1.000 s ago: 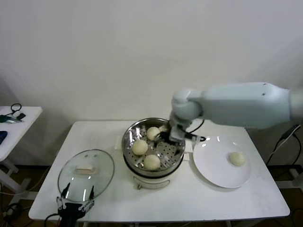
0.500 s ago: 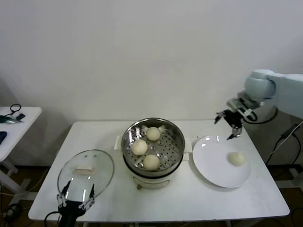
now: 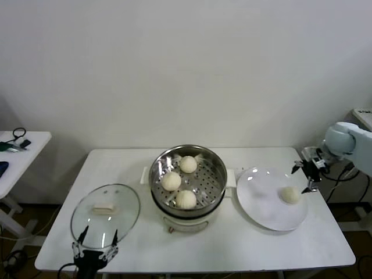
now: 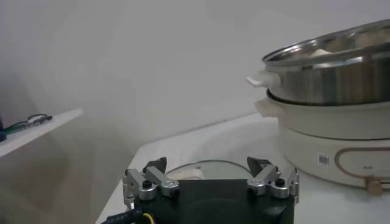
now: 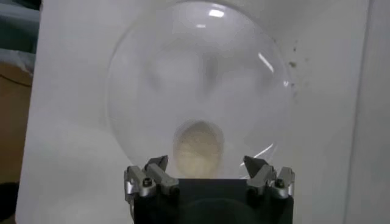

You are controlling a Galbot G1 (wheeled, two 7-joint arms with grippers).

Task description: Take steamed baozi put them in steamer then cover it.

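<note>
Three cream-white baozi (image 3: 171, 181) lie in the shiny steamer (image 3: 217, 168) at the table's middle; the steamer also shows in the left wrist view (image 4: 329, 85). A fourth baozi (image 3: 289, 195) lies on the white plate (image 3: 261, 200) at the right and shows in the right wrist view (image 5: 197, 146). My right gripper (image 3: 306, 170) is open and empty, just above and beyond that baozi; in the right wrist view the gripper (image 5: 207, 165) has the bun between its open jaws. The glass cover (image 3: 105, 215) lies flat at the front left. My left gripper (image 3: 96, 244) is open, parked at the cover's near edge.
A small white side table (image 3: 17, 154) with cables stands to the left. The table's front edge (image 3: 192, 264) runs just below the cover and plate. The steamer's white pot base (image 4: 341, 152) has side handles.
My right arm has swung from the steamer over to the right and come down beside the plate's baozi. The left arm has stayed put.
</note>
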